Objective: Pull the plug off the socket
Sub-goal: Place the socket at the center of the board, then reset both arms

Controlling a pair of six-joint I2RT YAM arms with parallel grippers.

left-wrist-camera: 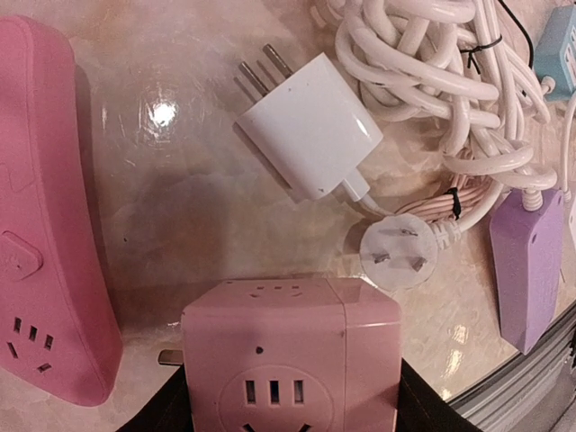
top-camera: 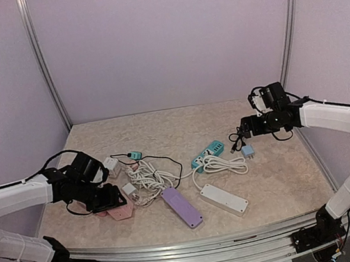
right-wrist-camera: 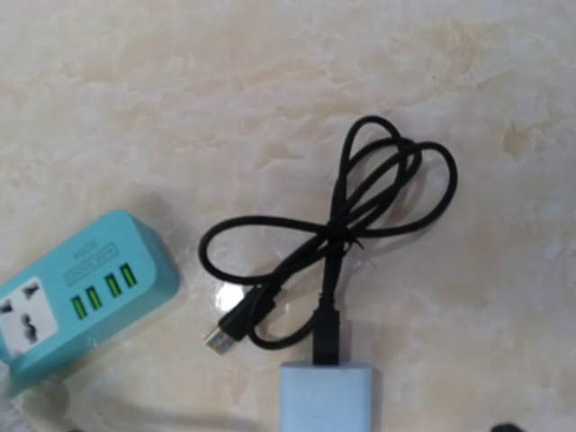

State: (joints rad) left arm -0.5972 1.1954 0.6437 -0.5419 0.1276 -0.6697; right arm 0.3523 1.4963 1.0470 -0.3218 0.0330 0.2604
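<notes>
left tool (top-camera: 111, 199) clamps the pink cube plug (left-wrist-camera: 292, 351) at the surface's (top-camera: 284, 175) 8 o'clock, its prong (left-wrist-camera: 171, 357) bared beside the pink strip (left-wrist-camera: 45, 225) at 9 o'clock, so the pull seems nearly done: draw it clear; the right tool (top-camera: 244, 127) wide open.

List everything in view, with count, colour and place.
pink strip: 1, pink, near left
pink cube socket: 1, pink, near left, held
purple strip: 1, purple, near centre
white strip: 1, white, beside purple
teal strip: 1, teal, centre
white plug: 1, white, by cube
white cords: tangled, count unclear, centre
white adapter: 1, white, left
teal adapter: 1, teal, left-centre
blue charger: 1, blue, right
black cable: 1, black, in charger
left gripper: 1, black, holding cube
right gripper: 1, black, above charger
</notes>
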